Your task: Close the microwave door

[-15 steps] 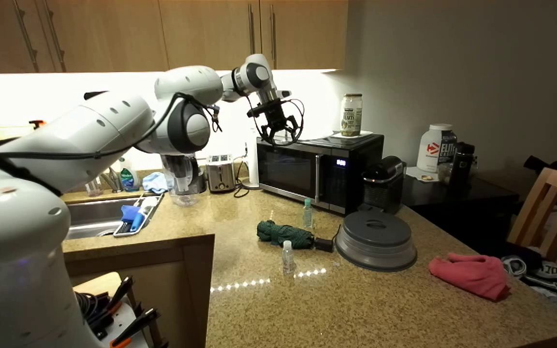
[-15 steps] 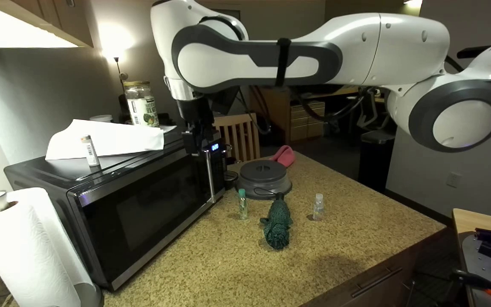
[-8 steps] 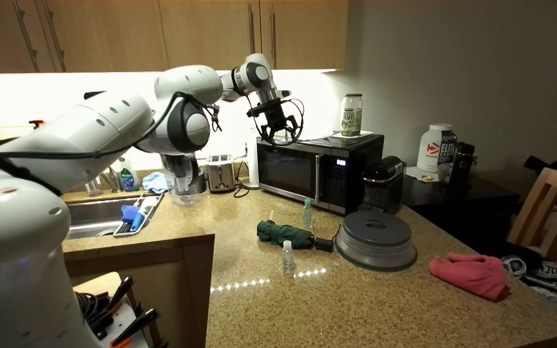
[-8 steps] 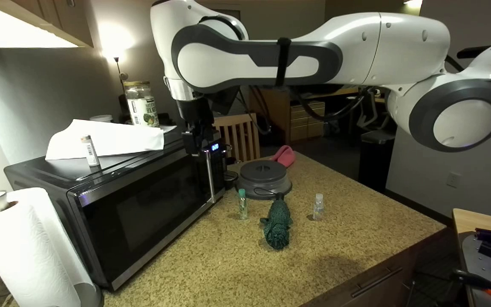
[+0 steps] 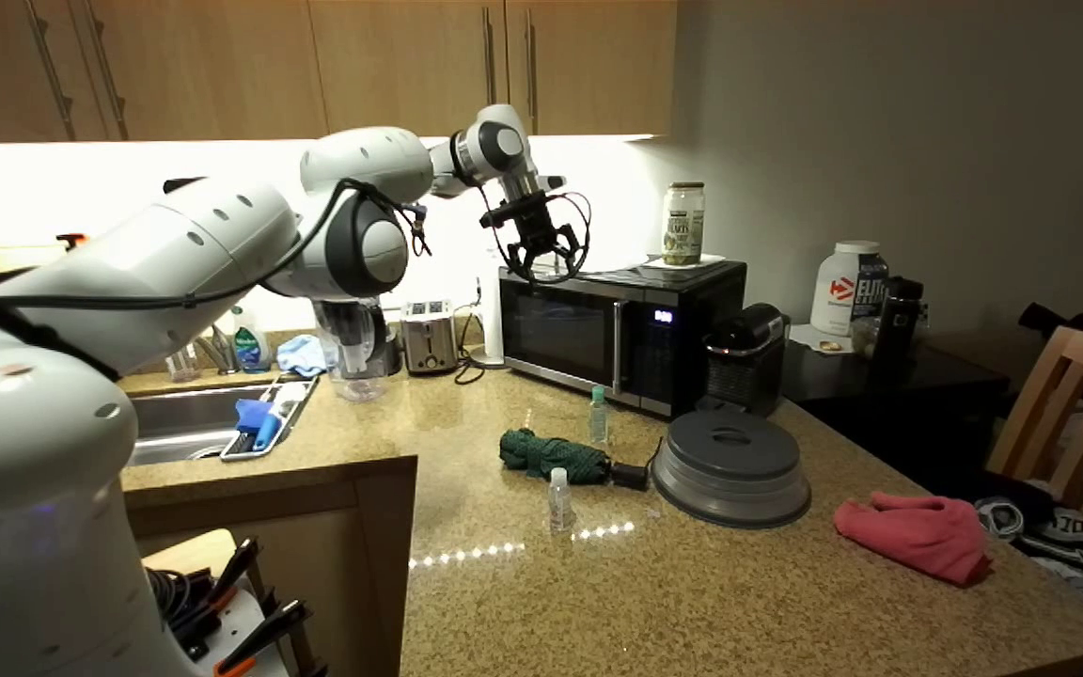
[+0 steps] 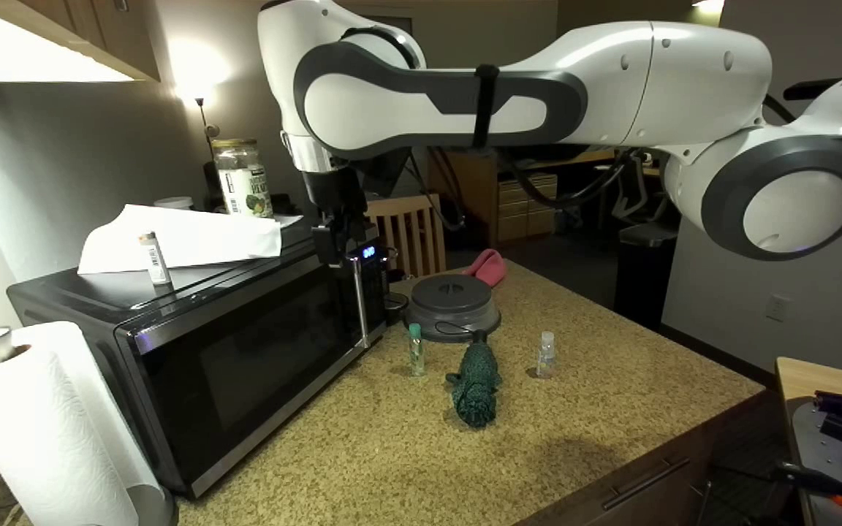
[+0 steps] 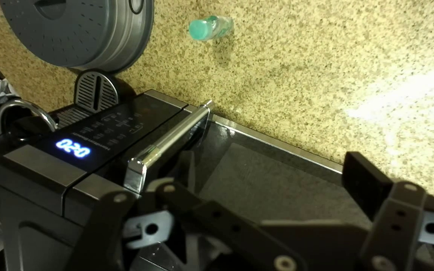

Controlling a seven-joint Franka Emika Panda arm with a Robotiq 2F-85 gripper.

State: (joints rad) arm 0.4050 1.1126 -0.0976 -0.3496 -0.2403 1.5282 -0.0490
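Gripper [image 7: 271,165] spread wide, nothing held, by the door [image 5: 560,334], which is mid-frame in an exterior view & flush w/ the microwave [image 5: 656,353] (looks done; prob. only backing off remains). There the counter [image 5: 739,583] has a lid [image 5: 731,465] R of ctr, cloth [image 5: 918,536] lower R; chair [image 5: 1082,414] far R, grey wall [image 5: 880,141] upper R.

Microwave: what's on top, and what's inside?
On top, in an exterior view: a labelled jar, a white sheet and a small white tube. The sheet covers whatever is under it. Inside can't be seen: the microwave door looks shut, too dark to see through.
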